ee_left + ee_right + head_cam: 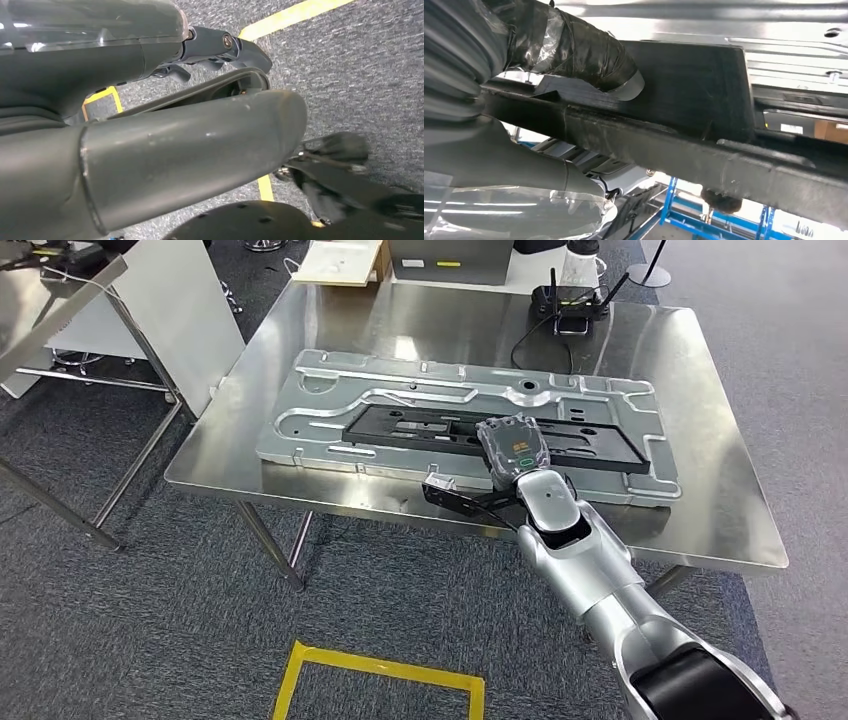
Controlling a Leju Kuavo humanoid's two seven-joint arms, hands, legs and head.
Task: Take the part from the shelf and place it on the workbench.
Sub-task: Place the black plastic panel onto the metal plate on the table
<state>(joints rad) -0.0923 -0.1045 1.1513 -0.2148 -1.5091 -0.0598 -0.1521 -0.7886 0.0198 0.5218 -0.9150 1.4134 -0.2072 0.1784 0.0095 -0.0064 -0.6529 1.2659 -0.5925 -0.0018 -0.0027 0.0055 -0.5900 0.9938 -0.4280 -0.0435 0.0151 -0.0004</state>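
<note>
The right robot hand [512, 452] grips the long flat black plastic frame part [400, 426], which is held lengthwise above the silver stamped metal panel [320, 380] on the stainless steel surface [700, 370], extending leftward from the hand.

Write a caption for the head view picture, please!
Right hand holds a black part over a grey panel on the steel workbench.

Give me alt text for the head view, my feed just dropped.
The robot's right hand holds a long black part above a large embossed metal panel on the steel workbench. A small black device with antennas and its cable sit at the bench's far edge; yellow floor tape marks the grey carpet in front.
</note>
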